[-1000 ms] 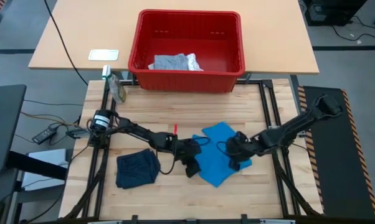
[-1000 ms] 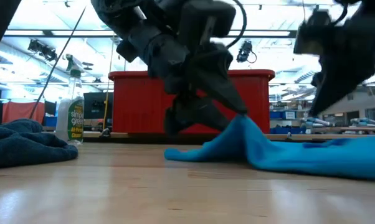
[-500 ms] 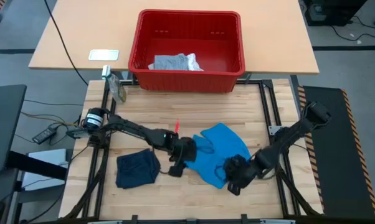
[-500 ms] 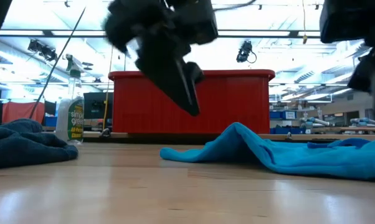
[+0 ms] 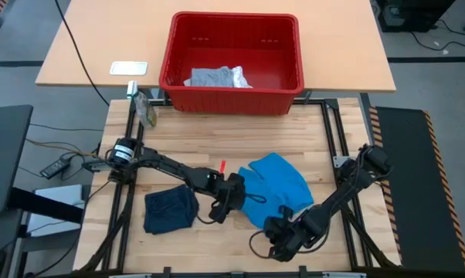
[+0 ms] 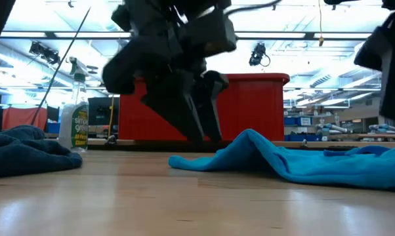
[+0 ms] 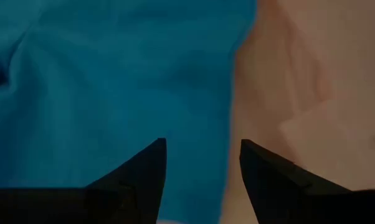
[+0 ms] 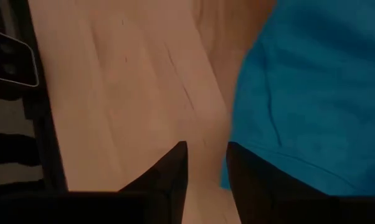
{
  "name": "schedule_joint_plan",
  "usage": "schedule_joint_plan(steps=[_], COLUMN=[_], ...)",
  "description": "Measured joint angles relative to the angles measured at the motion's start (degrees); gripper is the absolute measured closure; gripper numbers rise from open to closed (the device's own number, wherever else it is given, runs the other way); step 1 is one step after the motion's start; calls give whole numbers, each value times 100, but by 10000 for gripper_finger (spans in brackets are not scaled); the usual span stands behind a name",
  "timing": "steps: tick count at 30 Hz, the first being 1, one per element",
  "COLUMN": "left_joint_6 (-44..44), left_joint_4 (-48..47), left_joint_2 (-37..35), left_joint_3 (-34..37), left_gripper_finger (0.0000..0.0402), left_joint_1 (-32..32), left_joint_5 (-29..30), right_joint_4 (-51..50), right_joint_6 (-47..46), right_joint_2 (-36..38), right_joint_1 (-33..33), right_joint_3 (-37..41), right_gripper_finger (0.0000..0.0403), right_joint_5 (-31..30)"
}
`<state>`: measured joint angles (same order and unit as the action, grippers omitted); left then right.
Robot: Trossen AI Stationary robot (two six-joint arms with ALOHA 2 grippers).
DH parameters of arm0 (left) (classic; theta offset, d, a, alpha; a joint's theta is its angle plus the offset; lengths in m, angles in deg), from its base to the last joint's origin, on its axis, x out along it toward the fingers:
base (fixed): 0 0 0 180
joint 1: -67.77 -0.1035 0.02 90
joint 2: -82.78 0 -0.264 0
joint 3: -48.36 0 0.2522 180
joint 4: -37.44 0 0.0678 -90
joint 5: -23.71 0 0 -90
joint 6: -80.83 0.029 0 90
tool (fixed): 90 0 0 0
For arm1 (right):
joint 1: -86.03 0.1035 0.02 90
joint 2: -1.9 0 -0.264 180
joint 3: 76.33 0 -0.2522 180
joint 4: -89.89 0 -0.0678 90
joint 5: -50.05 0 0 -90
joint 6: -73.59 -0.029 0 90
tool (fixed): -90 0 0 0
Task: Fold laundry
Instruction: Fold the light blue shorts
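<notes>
Hovering at the near edge of the bright blue garment point(image 5: 275, 185), the right tool point(image 5: 283, 238) is seen low over the wooden table point(image 5: 201, 239), close to the table's front rim. In the right wrist view its two dark fingers point(image 8: 175, 171) are shown slightly parted, with nothing between them, and the blue cloth's hem point(image 8: 287, 162) lies just beyond their tips on bare wood. A little farther in, the left tool point(image 5: 234, 193) is positioned at the left edge of the same garment. Its fingers point(image 7: 151, 168) are held apart, empty, above the blue fabric point(image 7: 113, 81), whose edge runs between them with bare table point(image 7: 306, 93) to one side. In the low view the blue garment point(image 6: 296, 160) is seen lying rumpled on the table, raised into a small peak near the left tool point(image 6: 197, 118). To the left of both tools, the dark navy garment point(image 5: 171, 210) is laid in a compact heap on the table, well apart from the blue one. Beyond, at the far side, a red basket point(image 5: 232, 96) is placed, and a light grey garment point(image 5: 217, 77) with some white cloth is held inside it. A spray bottle point(image 6: 75, 118) stands near the basket's left corner.
</notes>
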<state>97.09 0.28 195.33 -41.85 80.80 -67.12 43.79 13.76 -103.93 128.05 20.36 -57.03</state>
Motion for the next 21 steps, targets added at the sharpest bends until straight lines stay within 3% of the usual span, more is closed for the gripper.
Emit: schedule_joint_plan(steps=[6, 11, 15, 21], left_joint_6=[-26, -238, -619, -1176], left_joint_4=[-74, -211, -48, 63], left_joint_2=[184, 335, 504, 634], left_joint_3=[0, 0, -28, -26], left_gripper_finger=[229, 269, 313, 391], left_joint_1=[-140, -276, -263, -53], left_joint_5=[-57, -480, -699, -1451], right_joint_4=[26, 14, -275, -540], right_joint_6=[-129, -379, -871, -1071], right_joint_2=[-378, -551, -557, -550], right_joint_1=[35, -15, -12, 97], right_joint_3=[5, 14, 16, 12], right_gripper_finger=[242, 242, 275, 361], right_joint_5=[-214, -20, 307, 447])
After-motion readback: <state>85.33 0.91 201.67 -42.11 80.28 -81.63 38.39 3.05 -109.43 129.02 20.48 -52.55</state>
